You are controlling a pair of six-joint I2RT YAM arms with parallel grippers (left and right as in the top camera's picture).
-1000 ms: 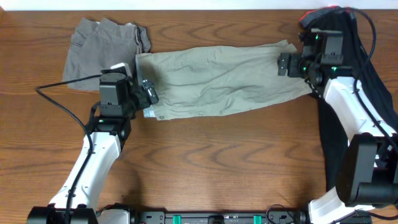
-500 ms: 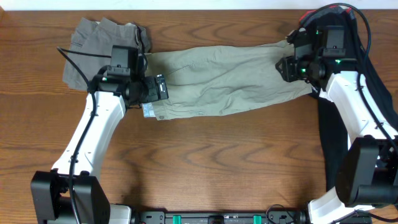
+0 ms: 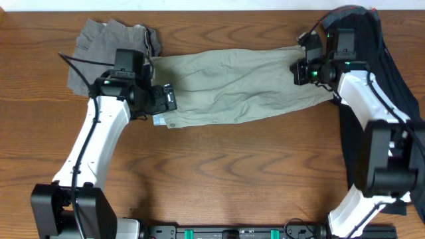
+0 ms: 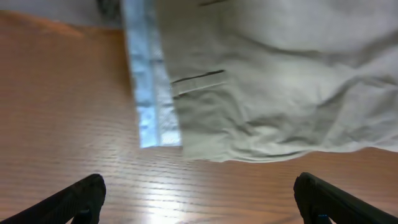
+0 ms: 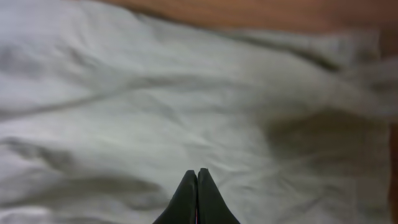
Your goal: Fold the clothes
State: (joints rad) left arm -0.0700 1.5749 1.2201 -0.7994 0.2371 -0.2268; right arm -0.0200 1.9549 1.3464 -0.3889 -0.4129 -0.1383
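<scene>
khaki shorts (image 3: pixel 239 86), pale waistband lining (image 4: pixel 152 93)

Seemingly a robotics lab: left arm (image 3: pixel 99 149) and right arm (image 3: pixel 372 106) stand at a wood-grain bench (image 3: pixel 232 179) edged by a black connector rail (image 3: pixel 226 233).

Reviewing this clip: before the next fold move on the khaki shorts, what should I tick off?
1. Left gripper open: ok, fingers spread wide, nothing between them.
2. Left gripper lined up on waistband: ok, its corner lies just ahead.
3. Right gripper gripping khaki shorts: cannot tell; fingers closed over the cloth, no pinch visible.
4. Shorts lying flat: not ok, wrinkled mid-panel.
5. Grey shorts and black garment apart from the khaki ends: cannot tell, both lie very close.
</scene>
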